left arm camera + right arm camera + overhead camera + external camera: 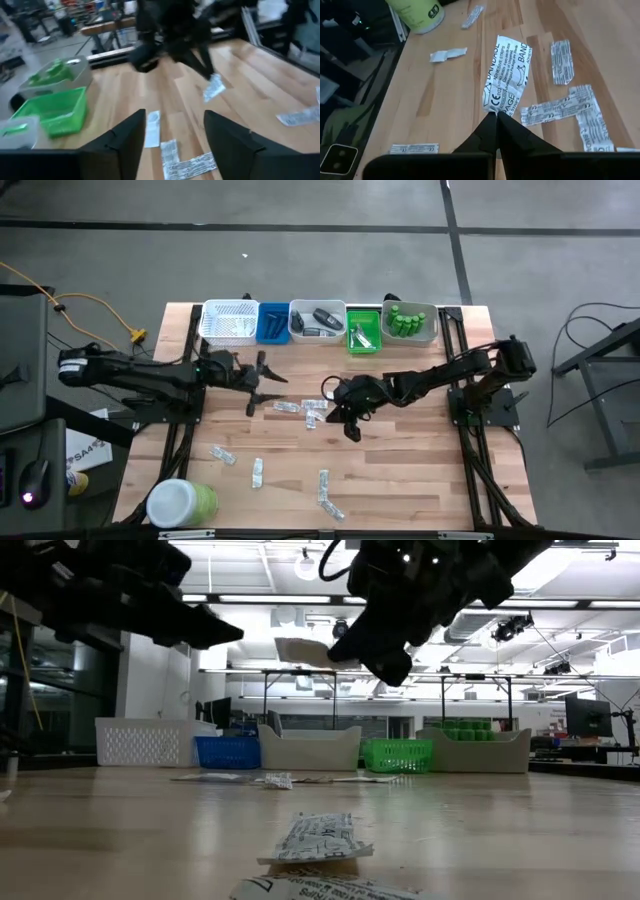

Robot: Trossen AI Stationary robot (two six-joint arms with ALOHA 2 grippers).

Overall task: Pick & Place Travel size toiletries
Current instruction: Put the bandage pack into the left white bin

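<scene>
The right gripper (496, 116) hangs above the middle of the wooden table (420, 480), its fingers pressed together on the edge of a white printed sachet (506, 75), which is lifted clear of the boards; more sachets (559, 107) lie flat on the wood just below it, and others (258, 472) are scattered toward the near edge. The left gripper (172, 132) hovers over the table's left-centre with its fingers spread and nothing between them; a row of trays (232, 322) lines the far edge, one holding small green bottles (405, 320).
</scene>
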